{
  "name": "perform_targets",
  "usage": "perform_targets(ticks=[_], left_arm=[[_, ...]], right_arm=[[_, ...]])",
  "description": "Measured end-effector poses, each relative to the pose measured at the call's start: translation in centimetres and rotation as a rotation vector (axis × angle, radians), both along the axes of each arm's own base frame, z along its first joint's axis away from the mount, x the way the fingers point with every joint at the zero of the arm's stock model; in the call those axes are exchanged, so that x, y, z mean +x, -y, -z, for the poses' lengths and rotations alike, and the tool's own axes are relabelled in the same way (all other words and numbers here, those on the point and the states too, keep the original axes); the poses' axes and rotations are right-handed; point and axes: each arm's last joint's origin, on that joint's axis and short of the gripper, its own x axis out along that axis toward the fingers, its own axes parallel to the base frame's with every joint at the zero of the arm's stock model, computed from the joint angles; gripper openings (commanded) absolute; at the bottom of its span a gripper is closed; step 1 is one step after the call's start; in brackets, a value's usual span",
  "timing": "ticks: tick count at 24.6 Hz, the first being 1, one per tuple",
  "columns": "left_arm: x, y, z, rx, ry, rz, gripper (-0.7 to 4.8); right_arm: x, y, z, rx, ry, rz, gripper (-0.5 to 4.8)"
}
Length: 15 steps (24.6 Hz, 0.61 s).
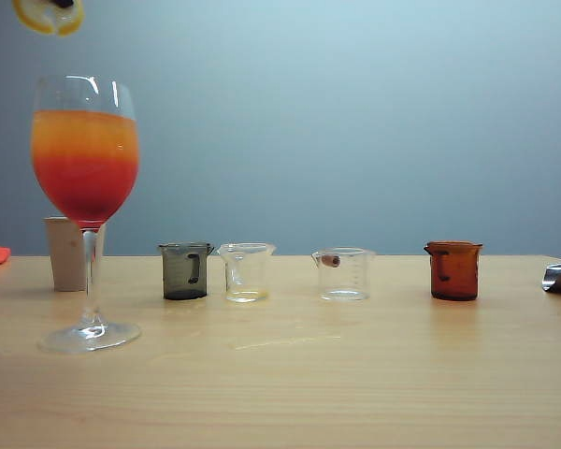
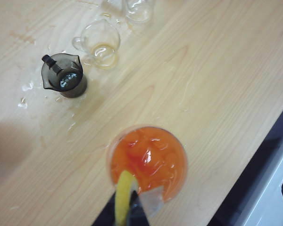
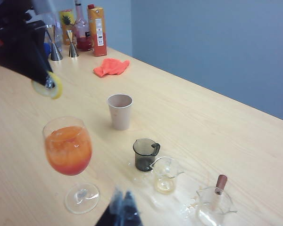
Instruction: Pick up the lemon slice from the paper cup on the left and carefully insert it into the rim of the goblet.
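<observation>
Lemon slice pinched in left gripper, poised above goblet; right gripper shut, empty, parked over table; advice: lower slowly, slice edge-on over 1 rim point, avoid tipping stem.

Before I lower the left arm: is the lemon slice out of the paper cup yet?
Out. The left gripper is shut on the lemon slice, holding it above the goblet; the paper cup looks empty.
</observation>
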Motion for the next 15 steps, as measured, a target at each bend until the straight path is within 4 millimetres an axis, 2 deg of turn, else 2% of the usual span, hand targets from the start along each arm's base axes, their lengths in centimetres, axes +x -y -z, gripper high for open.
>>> perform_targets(ticks=[6,10,15], left_arm=[[0.1,0.2,1.1,0.019,-0.015,0.056,-0.06],[0.5,0.2,3.7,0.054,-0.094,0.079,-0.06],[0.5,0.2,3.9,0.076,-0.068,0.133,-0.06]], right_arm=[[0.0,0.0,0.0,-0.002,-0.002,0.000,-0.02],[0.0,0.0,0.0,-0.003,-0.003,-0.002,-0.02],[0.0,-0.1,0.1,-0.003,-0.004,-0.006,-0.02]])
